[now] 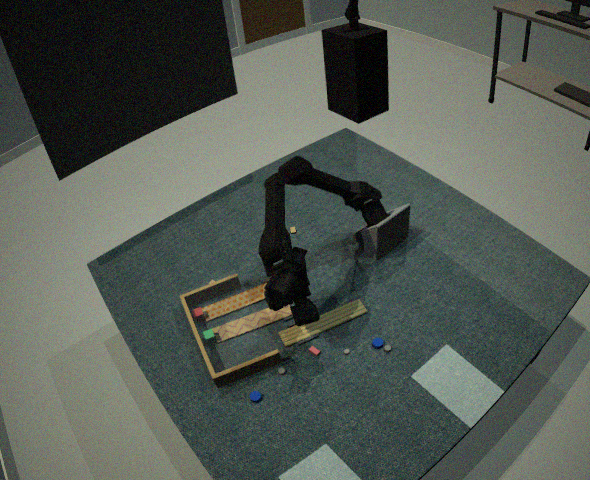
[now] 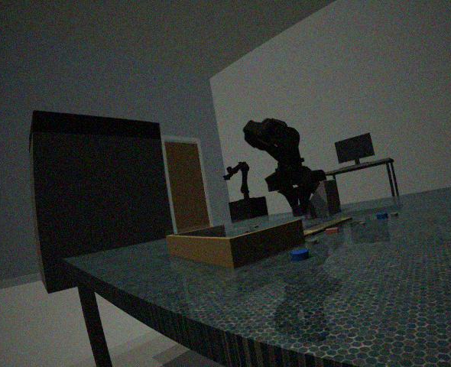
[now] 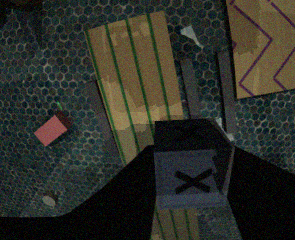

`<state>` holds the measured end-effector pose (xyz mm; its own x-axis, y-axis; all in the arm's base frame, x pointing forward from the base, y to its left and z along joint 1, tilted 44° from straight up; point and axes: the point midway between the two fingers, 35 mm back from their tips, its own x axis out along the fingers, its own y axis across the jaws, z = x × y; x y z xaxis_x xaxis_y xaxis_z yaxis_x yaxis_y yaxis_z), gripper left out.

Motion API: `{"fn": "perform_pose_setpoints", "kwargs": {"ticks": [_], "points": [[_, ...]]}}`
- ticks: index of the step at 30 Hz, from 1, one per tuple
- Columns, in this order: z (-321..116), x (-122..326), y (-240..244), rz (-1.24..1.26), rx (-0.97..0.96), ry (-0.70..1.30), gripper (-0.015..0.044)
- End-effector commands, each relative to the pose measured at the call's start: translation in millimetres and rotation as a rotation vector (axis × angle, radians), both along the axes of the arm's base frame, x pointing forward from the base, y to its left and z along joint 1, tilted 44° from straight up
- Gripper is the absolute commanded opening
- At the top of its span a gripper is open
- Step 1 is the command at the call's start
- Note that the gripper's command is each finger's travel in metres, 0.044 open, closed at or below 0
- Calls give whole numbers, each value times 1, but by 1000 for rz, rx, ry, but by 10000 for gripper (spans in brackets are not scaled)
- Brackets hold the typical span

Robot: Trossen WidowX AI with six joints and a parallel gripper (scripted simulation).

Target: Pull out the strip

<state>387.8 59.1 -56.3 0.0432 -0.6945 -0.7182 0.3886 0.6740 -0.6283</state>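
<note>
My gripper (image 1: pixel 305 312) (image 3: pixel 186 151) is shut on the labelled cube (image 3: pixel 187 200), a pale blue-grey cube with a black X on top. The gripper holds it raised over the green-striped strip (image 1: pixel 336 316) (image 2: pixel 328 225) (image 3: pixel 132 75), which lies on the table outside the open side of the wooden frame (image 1: pixel 243 364) (image 2: pixel 267 241). The cube cannot be made out in the top and exterior views. The zigzag strip (image 1: pixel 251 322) (image 3: pixel 267 65) and the orange-patterned strip (image 1: pixel 233 303) lie partly inside the frame.
A green-topped cube (image 1: pixel 208 334) and a red-topped cube (image 1: pixel 198 311) stand at the strips' far ends. A small red block (image 1: pixel 314 350) (image 2: pixel 332 229) (image 3: pixel 50 132), blue discs (image 1: pixel 377 342) (image 2: pixel 300 254) and small grey pieces lie nearby. A yellow block (image 1: pixel 292 229) lies beyond the arm.
</note>
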Motion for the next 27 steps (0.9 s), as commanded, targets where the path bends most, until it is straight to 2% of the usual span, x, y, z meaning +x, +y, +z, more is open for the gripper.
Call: {"fn": "perform_pose_setpoints", "kwargs": {"ticks": [1,27], "points": [[2,-10,-1,-4,4,-2,0],[9,-90,-16,-4,3,3,0]]}}
